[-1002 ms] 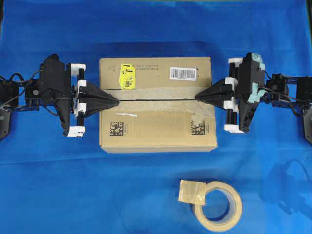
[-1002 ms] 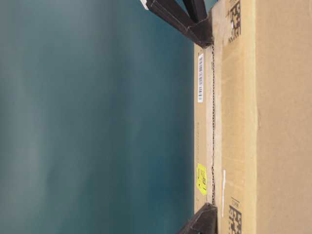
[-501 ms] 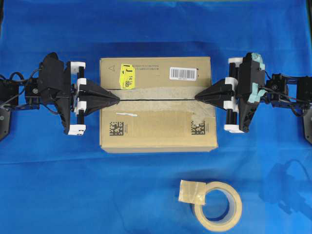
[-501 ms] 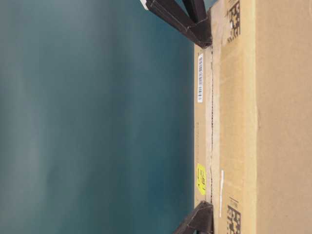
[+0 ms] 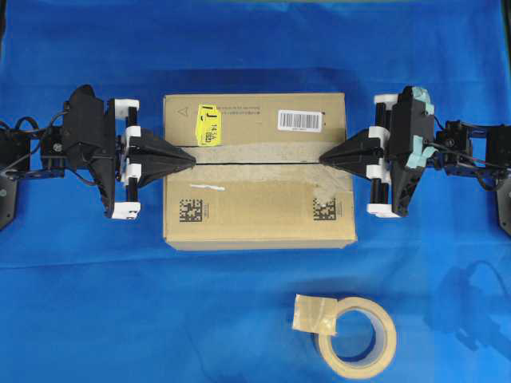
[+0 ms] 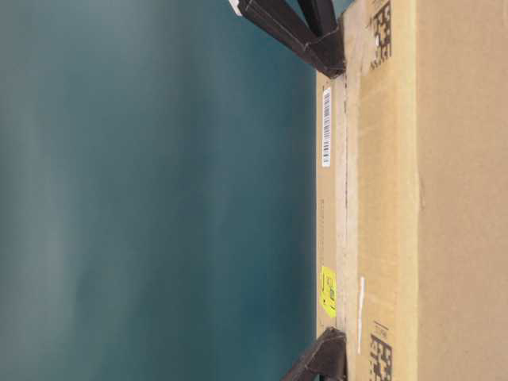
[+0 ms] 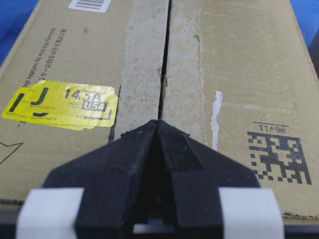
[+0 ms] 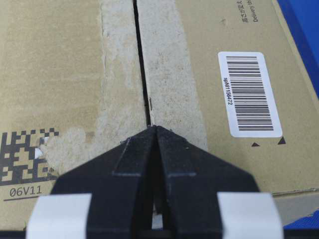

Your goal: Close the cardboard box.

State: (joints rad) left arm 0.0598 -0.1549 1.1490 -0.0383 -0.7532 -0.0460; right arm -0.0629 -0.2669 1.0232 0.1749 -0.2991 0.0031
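The blue cloth [image 5: 239,303] covered the whole work surface, slightly creased. At its middle lay the cardboard box [image 5: 259,207], a large rectangular block of brown corrugated board, flat on its base with its long axis running from one arm to the other. Its top flaps were down and met along a thin dark seam [image 5: 255,163] that followed that long axis; the seam was bordered by pale, rough strips where old tape had torn the paper surface.

On the far flap of the box sat a yellow sticker [image 5: 209,124] toward the left arm's end and a white barcode label [image 5: 300,120] toward the right arm's end. The near flap carried two black square codes [image 5: 190,211], one by each end, and a short white scrap of tape.

The left gripper [image 5: 192,159] was over the box's left end, its black wedge-shaped fingers pressed together into one point on the seam, holding nothing. The right gripper [image 5: 322,159] mirrored it at the box's right end, fingers likewise drawn together, tip on the seam.

Nearer the camera than the box, well apart from it, lay a beige tape roll [image 5: 358,336] with a loose tab of tape folded out.
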